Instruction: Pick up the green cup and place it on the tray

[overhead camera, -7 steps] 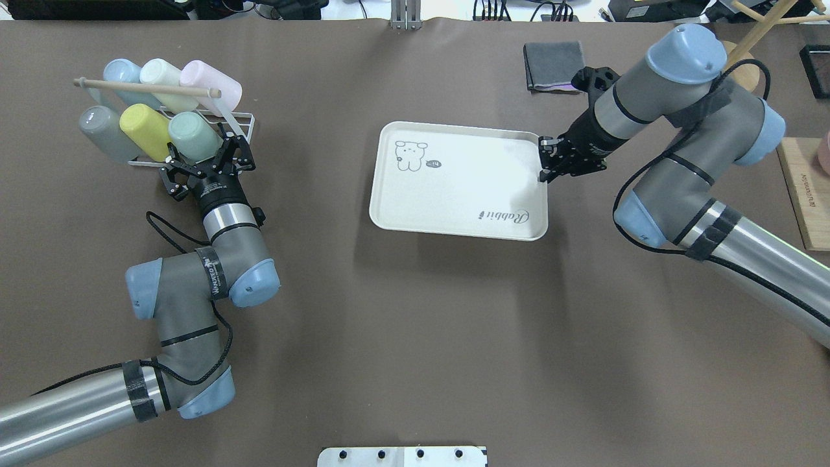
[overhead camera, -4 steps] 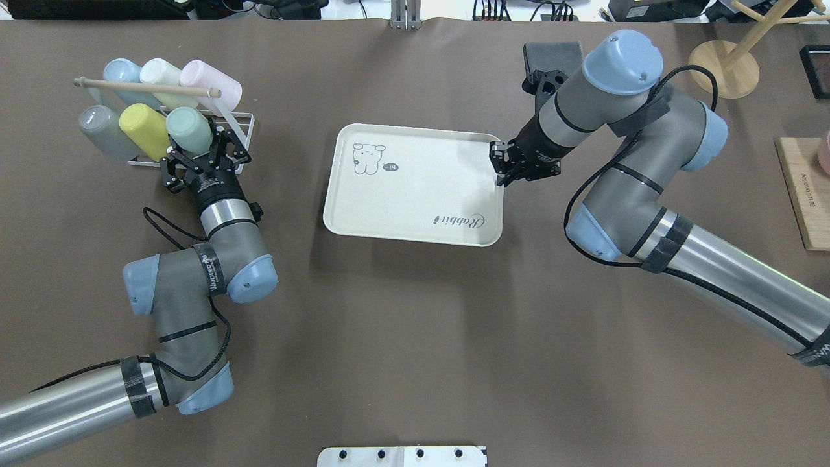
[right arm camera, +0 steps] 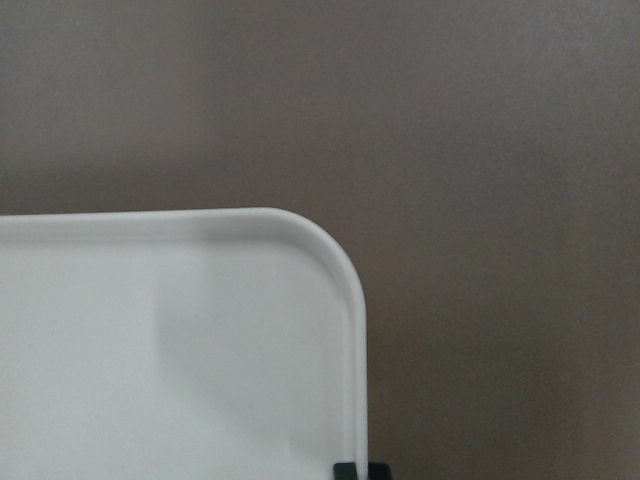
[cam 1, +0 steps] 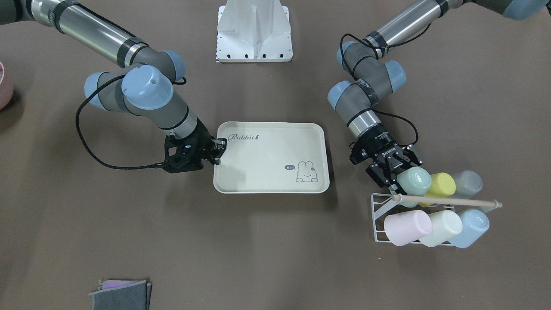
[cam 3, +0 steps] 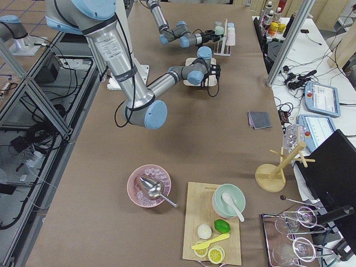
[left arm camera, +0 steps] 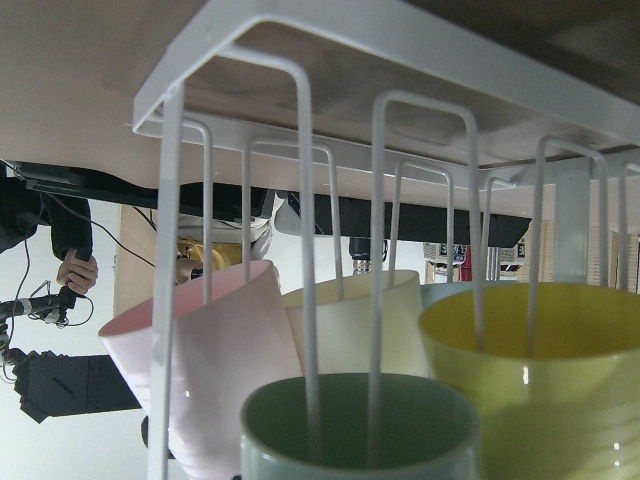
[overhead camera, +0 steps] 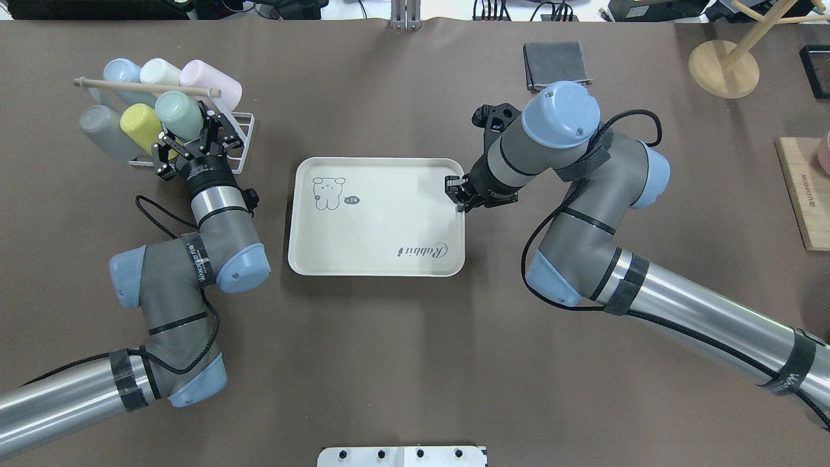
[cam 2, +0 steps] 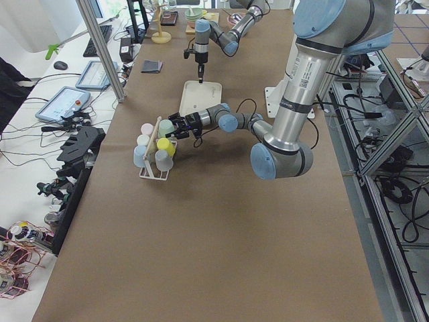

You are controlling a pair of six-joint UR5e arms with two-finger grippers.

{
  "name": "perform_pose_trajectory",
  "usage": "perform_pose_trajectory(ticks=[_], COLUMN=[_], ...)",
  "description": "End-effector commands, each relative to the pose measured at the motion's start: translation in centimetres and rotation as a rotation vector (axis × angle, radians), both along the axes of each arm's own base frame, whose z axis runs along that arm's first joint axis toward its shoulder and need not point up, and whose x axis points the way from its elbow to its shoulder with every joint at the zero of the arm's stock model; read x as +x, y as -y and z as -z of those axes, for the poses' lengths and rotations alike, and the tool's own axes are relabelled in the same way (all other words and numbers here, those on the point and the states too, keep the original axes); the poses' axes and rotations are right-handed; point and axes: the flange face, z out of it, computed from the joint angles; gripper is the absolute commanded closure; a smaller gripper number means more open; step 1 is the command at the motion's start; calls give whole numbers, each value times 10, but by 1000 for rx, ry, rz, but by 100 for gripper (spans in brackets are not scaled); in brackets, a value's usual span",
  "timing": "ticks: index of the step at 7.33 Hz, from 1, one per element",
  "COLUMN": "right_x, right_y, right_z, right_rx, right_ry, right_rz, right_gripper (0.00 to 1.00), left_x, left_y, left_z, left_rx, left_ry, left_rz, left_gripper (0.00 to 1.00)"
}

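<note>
The green cup (overhead camera: 178, 113) is upside down at the white wire rack (overhead camera: 243, 126), mouth toward the rack's base. My left gripper (overhead camera: 192, 137) is shut on the cup's rim and holds it raised among the other cups. In the left wrist view the cup's mouth (left arm camera: 360, 430) fills the bottom and a rack prong still reaches into it. The cream tray (overhead camera: 382, 214) is held level above mid-table. My right gripper (overhead camera: 456, 192) is shut on the rim of its right edge. The front view shows the cup (cam 1: 414, 181), left gripper (cam 1: 394, 174), tray (cam 1: 267, 163) and right gripper (cam 1: 218, 151).
The rack also holds a yellow cup (overhead camera: 139, 123), a grey cup (overhead camera: 100, 130) and blue, cream and pink cups (overhead camera: 207, 78) under a wooden rod (overhead camera: 130, 85). A folded grey cloth (overhead camera: 554, 65) lies at the back right. A wooden stand (overhead camera: 723, 61) and board (overhead camera: 804, 194) are far right.
My right gripper has carried the tray leftward, toward the rack. My left gripper has moved back and left with the green cup, which has risen from the lower row.
</note>
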Motion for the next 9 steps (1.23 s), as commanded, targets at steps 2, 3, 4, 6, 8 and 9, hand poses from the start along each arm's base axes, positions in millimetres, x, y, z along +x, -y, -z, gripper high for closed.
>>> perform_pose_trajectory(ticks=[2,3,4,6,8,9], right_x=[0,2,2,3,3,4], right_y=[-3,-4,-5,-4,-4,-3], right_z=[-19,-28,-33,-37,-38,-40], right_rx=[70,71,66,60,49,42], right_ry=[-31,-41,-45,-51,-53,-56], right_rz=[62,65,67,64,58,52], right_gripper=[100,100,100,100,100,58], left_x=[-17,-27,-40,-58,-76,-84], left_y=[-13,-19,-26,-33,-37,-41], left_z=[6,12,28,67,102,116], left_rx=[5,6,13,53,181,250], left_ry=[1,8,6,-20,-182,-341], left_rz=[-16,-27,-39,-72,-96,-110], left_gripper=[100,100,100,100,100,100])
